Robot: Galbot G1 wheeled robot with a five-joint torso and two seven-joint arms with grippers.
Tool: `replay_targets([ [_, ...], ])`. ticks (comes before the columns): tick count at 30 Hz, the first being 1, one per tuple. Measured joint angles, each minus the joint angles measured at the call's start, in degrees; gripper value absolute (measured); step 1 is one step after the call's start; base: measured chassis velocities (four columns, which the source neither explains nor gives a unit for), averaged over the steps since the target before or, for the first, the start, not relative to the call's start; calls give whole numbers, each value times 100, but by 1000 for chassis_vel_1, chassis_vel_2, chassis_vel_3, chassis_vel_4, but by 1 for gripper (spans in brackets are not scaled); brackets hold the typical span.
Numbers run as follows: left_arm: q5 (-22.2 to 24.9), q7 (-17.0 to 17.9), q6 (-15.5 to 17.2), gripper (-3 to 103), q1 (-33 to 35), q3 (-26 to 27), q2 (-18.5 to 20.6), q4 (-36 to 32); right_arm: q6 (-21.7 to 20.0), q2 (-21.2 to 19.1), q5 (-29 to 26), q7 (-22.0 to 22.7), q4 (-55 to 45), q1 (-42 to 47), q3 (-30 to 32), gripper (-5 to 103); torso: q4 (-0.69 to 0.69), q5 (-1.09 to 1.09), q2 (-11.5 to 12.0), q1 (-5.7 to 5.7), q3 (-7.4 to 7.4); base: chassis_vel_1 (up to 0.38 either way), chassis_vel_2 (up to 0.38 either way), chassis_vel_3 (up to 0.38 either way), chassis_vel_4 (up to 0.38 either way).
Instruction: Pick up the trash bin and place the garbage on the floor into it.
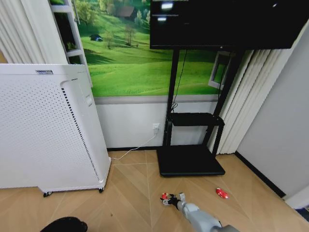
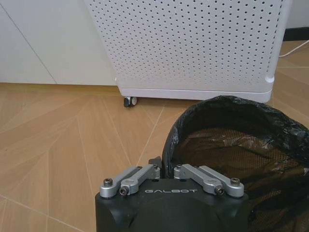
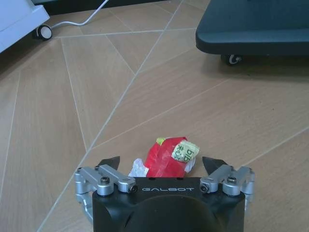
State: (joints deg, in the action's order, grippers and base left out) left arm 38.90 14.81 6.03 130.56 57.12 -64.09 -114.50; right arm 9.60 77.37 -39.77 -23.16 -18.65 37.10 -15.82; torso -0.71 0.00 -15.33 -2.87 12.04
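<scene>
Right gripper (image 3: 164, 163) is low over the floor (image 3: 72, 96), jaws spread wide. The red-and-white wrapper (image 3: 166, 157) lies on the parquet between the two fingertips (image 3: 110, 161), reaching out past the tips; neither finger appears to touch it. In the head view the same gripper (image 1: 172, 199) reaches forward from the lower edge, with the wrapper (image 1: 165, 197) at its tip. A small red bit (image 1: 222, 193) lies on the floor off to the gripper's right, well apart from it.

Left gripper (image 2: 164, 170) is clenched on the near rim of the trash bin (image 2: 241, 145), its fingers drawn together over the black bag lining. The bin's mouth opens just beyond the gripper.

Floor is light tan herringbone parquet. Ahead of the right gripper stands the flat black TV-stand base (image 1: 189, 160) on castors, carrying a dark screen (image 1: 227, 21). A white perforated cabinet (image 1: 46, 130) on wheels stands beyond the left gripper, a white cable (image 1: 130, 151) trailing behind it. A green landscape mural (image 1: 130, 53) covers the wall.
</scene>
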Motion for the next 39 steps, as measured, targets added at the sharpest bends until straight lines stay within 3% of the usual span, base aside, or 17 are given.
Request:
replay_targets([
  [3, 0, -7, -6, 7, -52, -41, 20, 41, -14, 17, 43, 38, 8, 16, 34, 88, -1, 0, 0, 0, 0, 0, 0, 0, 0],
  [5, 0, -8, -7, 7, -57, -44, 23, 43, -15, 17, 44, 39, 8, 17, 35, 88, -1, 0, 0, 0, 0, 0, 0, 0, 0],
  [7, 2, -10, -7, 7, -66, -49, 27, 50, -16, 18, 50, 45, 8, 19, 39, 78, -1, 0, 0, 0, 0, 0, 0, 0, 0],
  [10, 3, -10, -7, 7, -73, -52, 30, 53, -16, 19, 53, 49, 8, 21, 42, 78, -1, 0, 0, 0, 0, 0, 0, 0, 0],
  [11, 5, -11, -8, 7, -84, -58, 35, 60, -17, 21, 58, 53, 8, 24, 46, 61, -1, -1, 0, 0, 0, 0, 0, 0, 0],
  [13, 19, -21, -21, 7, -130, -80, 78, 103, -17, 46, 121, 99, 27, 34, 121, 45, -1, 0, 0, 0, 0, 0, 0, 0, 0],
  [15, 25, -21, -26, 7, -149, -93, 95, 120, -16, 51, 152, 109, 43, 37, 147, 45, 0, 0, 0, 0, 0, 0, 0, 0, 0],
  [17, 38, -26, -31, 7, -195, -133, 127, 154, 17, 70, 219, 108, 69, 47, 201, 34, 0, 0, 1, 0, 0, 0, 0, 0, 0],
  [21, 123, -4, -32, 7, -219, -138, 182, 145, 93, 44, 250, 104, 37, 79, 201, 25, 0, 0, 1, 0, 0, 0, 0, 0, 0],
  [27, 304, 137, 43, 7, -182, -56, 259, 16, 134, -104, 83, 103, -179, 83, 37, 24, 0, 0, 2, 0, 0, 0, 0, 0, 0],
  [31, 599, 305, 188, 7, -126, 113, 369, -198, 173, -400, -380, 252, -718, 140, -330, 24, 0, 1, 1, 0, 0, 0, 0, 0, 0],
  [39, 995, 475, 293, 7, -193, 341, 599, -331, 538, -1004, -615, 327, -1500, 272, -624, 24, -2, 1, 1, 0, 0, 0, 0, 0, 0],
])
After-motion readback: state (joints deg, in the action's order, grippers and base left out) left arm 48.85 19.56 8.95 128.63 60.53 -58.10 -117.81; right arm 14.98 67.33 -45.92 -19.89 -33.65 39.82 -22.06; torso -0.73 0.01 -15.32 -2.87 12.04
